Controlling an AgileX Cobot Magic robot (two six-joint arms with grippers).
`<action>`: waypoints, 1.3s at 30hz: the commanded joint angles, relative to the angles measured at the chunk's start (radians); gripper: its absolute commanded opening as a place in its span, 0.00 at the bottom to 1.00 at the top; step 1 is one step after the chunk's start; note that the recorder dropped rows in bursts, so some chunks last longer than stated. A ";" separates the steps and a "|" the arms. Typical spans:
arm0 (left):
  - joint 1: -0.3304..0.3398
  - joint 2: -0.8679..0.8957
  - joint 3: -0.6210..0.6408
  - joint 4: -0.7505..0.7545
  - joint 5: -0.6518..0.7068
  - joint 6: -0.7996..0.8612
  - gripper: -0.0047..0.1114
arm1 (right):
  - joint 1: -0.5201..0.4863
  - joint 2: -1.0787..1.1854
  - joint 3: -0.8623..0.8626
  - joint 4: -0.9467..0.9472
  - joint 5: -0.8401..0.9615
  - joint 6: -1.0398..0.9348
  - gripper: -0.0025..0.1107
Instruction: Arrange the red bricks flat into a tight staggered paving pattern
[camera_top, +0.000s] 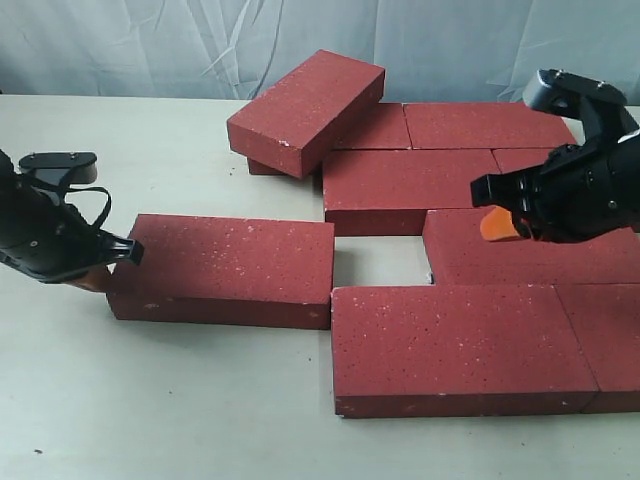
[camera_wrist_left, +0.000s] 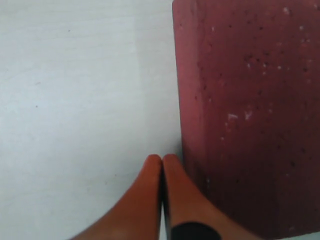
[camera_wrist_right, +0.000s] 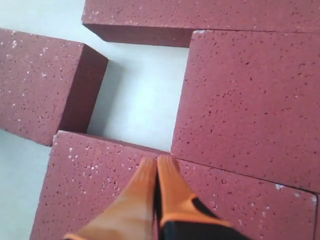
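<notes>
Closed left pincer (camera_wrist_left: 161, 164) beside loose brick (camera_wrist_left: 250, 100)

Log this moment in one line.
left gripper shut beside loose brick | right gripper shut above laid bricks | tilted brick on back row

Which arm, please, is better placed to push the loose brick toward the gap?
Probably left: the left claw is at the loose brick's outer end, opposite the gap; the right claw hovers over laid bricks.
</notes>
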 joint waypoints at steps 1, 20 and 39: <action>-0.002 0.001 0.002 0.002 0.000 -0.002 0.04 | 0.068 0.028 0.001 0.003 0.010 -0.028 0.02; -0.002 0.001 0.011 0.042 0.008 -0.004 0.04 | 0.461 0.347 -0.239 -0.002 -0.014 -0.043 0.02; -0.002 0.001 0.011 0.036 -0.023 -0.004 0.04 | 0.531 0.509 -0.312 -0.031 -0.101 -0.037 0.02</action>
